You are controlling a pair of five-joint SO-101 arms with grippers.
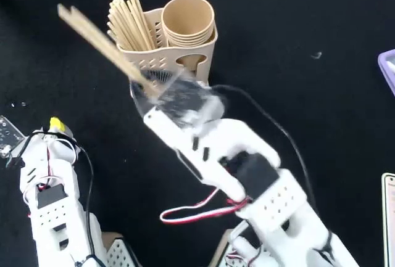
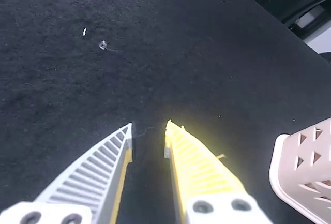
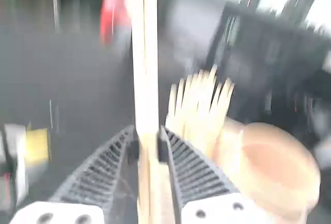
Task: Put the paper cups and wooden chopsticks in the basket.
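Note:
My right gripper point(image 1: 147, 88) is shut on a pair of wooden chopsticks point(image 1: 102, 44), which slant up and to the left beside the basket point(image 1: 185, 57). In the right wrist view the chopsticks point(image 3: 144, 79) stand clamped between my right gripper point(image 3: 148, 146). The beige basket holds several chopsticks point(image 1: 128, 21) in its left section and stacked paper cups point(image 1: 188, 19) in its right section. These bundled chopsticks point(image 3: 199, 105) and cups point(image 3: 274, 169) lie just beyond the held pair. My left gripper point(image 2: 148, 136) hovers slightly open over bare black cloth, near the table's left front point(image 1: 55, 125).
A corner of the basket point(image 2: 305, 167) shows beside the left gripper. A purple tray edge point(image 1: 387, 66) sits at the far right, and a small board point(image 1: 7, 132) at the far left. Black cloth covers the table point(image 1: 321, 94).

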